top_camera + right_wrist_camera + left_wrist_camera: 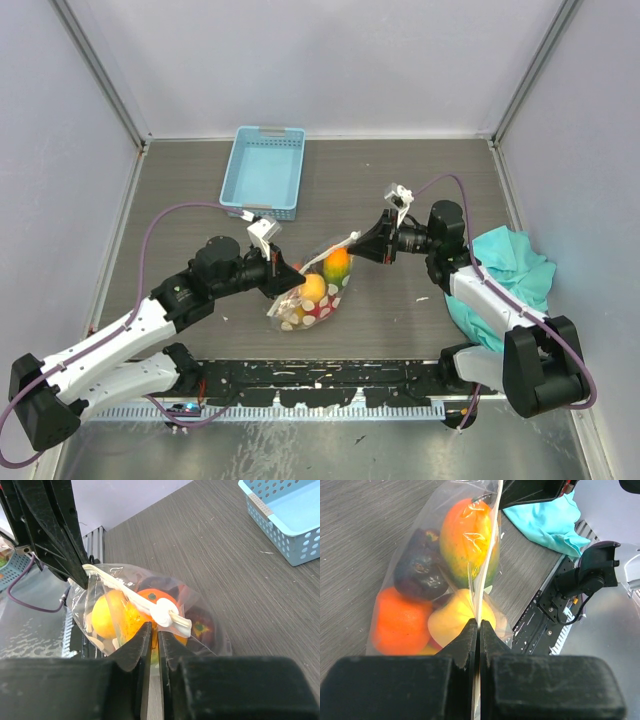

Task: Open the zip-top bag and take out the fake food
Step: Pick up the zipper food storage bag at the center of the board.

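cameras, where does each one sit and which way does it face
Top external: above, behind the bases, looking down; left hand, right hand, basket.
Left wrist: behind its own shut fingers, facing zip-top bag, teal cloth.
Right wrist: behind its own fingers, facing the left hand.
Both wrists share the fake food.

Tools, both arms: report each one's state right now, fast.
Left tool: closed, pinching the zip-top bag at its edge.
Right tool: closed on the bag near its zipper strip.
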